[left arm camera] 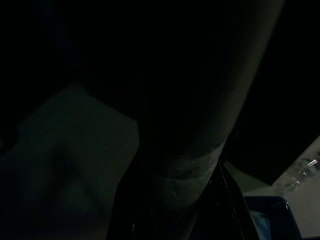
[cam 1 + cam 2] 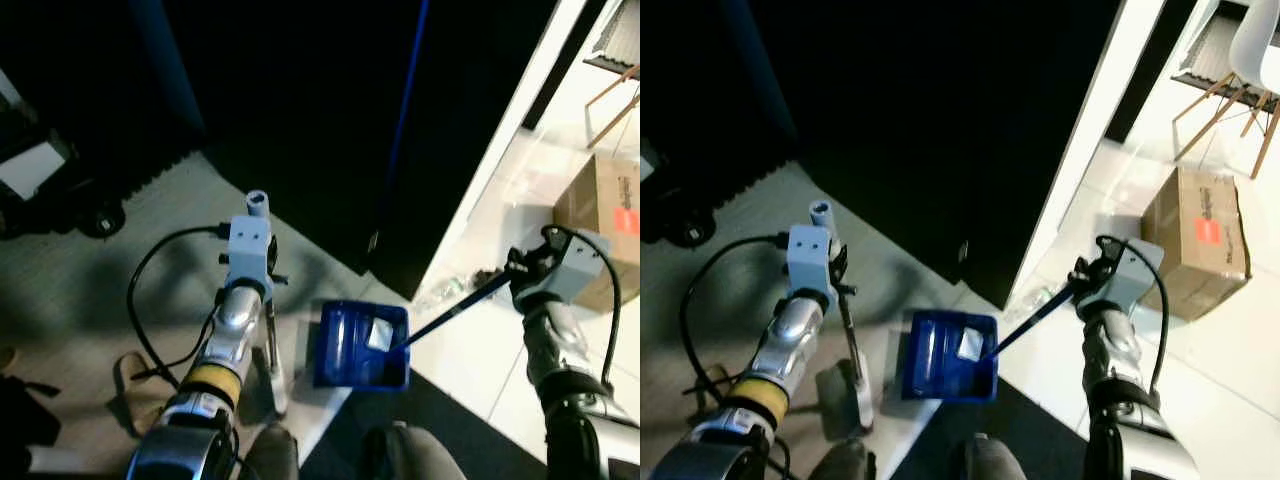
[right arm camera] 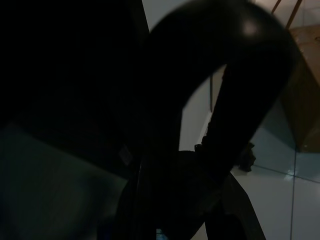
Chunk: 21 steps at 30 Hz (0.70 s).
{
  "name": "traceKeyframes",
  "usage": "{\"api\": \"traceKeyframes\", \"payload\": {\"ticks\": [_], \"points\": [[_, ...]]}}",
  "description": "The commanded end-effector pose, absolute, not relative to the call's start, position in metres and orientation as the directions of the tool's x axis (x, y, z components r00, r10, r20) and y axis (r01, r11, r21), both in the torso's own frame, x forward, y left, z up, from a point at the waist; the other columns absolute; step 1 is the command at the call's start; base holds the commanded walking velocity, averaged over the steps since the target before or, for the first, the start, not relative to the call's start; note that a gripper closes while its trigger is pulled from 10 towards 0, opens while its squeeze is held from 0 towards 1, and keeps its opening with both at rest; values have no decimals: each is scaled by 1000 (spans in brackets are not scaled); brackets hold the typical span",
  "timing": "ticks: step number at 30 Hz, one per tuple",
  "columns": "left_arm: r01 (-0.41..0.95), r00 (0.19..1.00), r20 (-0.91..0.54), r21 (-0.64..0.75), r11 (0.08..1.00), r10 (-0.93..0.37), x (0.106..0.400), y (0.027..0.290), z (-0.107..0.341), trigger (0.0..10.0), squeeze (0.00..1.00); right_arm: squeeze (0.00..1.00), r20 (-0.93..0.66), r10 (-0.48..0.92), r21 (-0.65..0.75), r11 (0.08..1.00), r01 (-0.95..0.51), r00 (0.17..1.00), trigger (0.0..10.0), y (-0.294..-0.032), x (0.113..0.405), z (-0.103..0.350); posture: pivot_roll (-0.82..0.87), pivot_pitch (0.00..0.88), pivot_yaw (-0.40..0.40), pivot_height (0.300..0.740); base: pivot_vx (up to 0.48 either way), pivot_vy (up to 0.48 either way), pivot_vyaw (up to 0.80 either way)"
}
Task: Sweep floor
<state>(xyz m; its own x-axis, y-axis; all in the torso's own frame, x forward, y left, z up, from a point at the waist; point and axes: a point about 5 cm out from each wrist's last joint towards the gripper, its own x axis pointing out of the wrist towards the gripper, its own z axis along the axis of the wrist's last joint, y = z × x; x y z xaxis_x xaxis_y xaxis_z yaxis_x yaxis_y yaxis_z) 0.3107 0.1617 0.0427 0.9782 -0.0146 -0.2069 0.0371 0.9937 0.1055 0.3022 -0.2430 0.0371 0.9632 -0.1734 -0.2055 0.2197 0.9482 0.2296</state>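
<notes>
Two tools are in my grip, one per arm. My right gripper (image 2: pixel 1088 275), out at about two o'clock from my feet, is clamped on the long dark blue handle (image 2: pixel 1032 316) of the dustpan (image 2: pixel 945 358); the pan's blue tray sits on the floor straight ahead at twelve o'clock, just past my toes, where the grey mat (image 2: pixel 120 250) meets the white tile (image 2: pixel 1240 340). Inside the tray lies a pale scrap of paper (image 2: pixel 970 344), toward its three o'clock side. My left gripper (image 2: pixel 262 268), at about ten o'clock, is closed around the thin upright shaft of the broom (image 2: pixel 272 345), whose pale head rests on the mat just beside the pan's nine o'clock edge.

I judge the step in hand to be collecting: one scrap is already in the pan, and the broom stands next to its side, not in front of its mouth. Something clear and crumpled, maybe a plastic wrapper (image 2: pixel 440 292), lies on the tile at one o'clock, near the foot of the white door frame (image 2: pixel 1080 160); I cannot tell exactly what it is.

Next, I think, the pan's lip needs turning toward that litter while the broom swings round behind it to push it in. The tray must stay flat on the floor, or the scrap may slide out. A cardboard box (image 2: pixel 1200 240) stands well apart at two o'clock.
</notes>
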Motion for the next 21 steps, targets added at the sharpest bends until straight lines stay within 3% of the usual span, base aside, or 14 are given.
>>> {"api": "traceKeyframes", "payload": {"ticks": [1,18,21], "points": [[48,981,-194,106,993,-26,313,158,46,10000,0,0,-188,-189,229,946,230,964,10000,-249,304,43,6,0,-6,740,0,-480,0],[36,980,-198,108,994,-14,312,161,47,10000,0,0,-200,-189,223,947,232,961,10000,-249,304,42,9,0,-4,740,0,-480,0],[3,979,-203,84,996,14,311,164,45,10000,0,0,-205,-187,221,947,232,961,10000,-249,303,41,10,0,-4,740,0,0,0]]}}
